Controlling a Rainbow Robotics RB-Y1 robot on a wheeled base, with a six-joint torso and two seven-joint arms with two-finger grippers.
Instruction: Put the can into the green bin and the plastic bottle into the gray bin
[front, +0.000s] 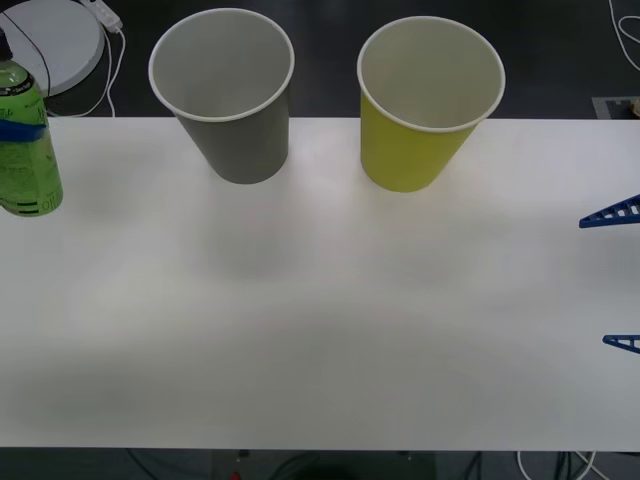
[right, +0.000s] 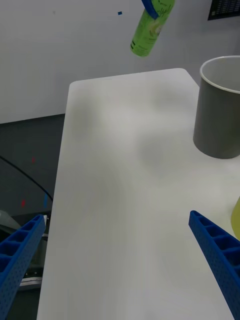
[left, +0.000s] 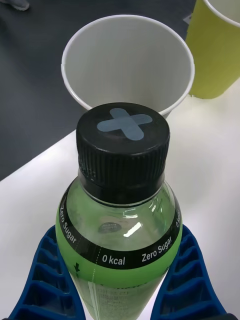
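Front view: the gray bin (front: 224, 92) and the green bin (front: 428, 100) stand upright side by side at the far edge of the white tabletop (front: 320, 330), gray on the robot's left. As far as their pale insides show, both look empty, and no can lies on the tabletop here. The plastic bottle (front: 24, 140) hangs at the far left edge, apparently lifted off the tabletop, left of the gray bin. The right gripper (front: 618, 280) pokes in at the right edge with its 2 blue fingers spread wide, holding nothing.

Right wrist view: the bottle (right: 150, 27) is in the air beyond the far end of the tabletop, tilted, with a blue finger across it; the gray bin (right: 220, 107) stands nearer.

Left wrist view: the left gripper (left: 120, 285) is clamped on the bottle (left: 120, 225), cap up, just short of the gray bin's (left: 127, 65) open mouth.

Judgement: the bottle is picked up but not yet dropped, so carrying it over the gray bin and releasing it is left, and the can's step can't be judged
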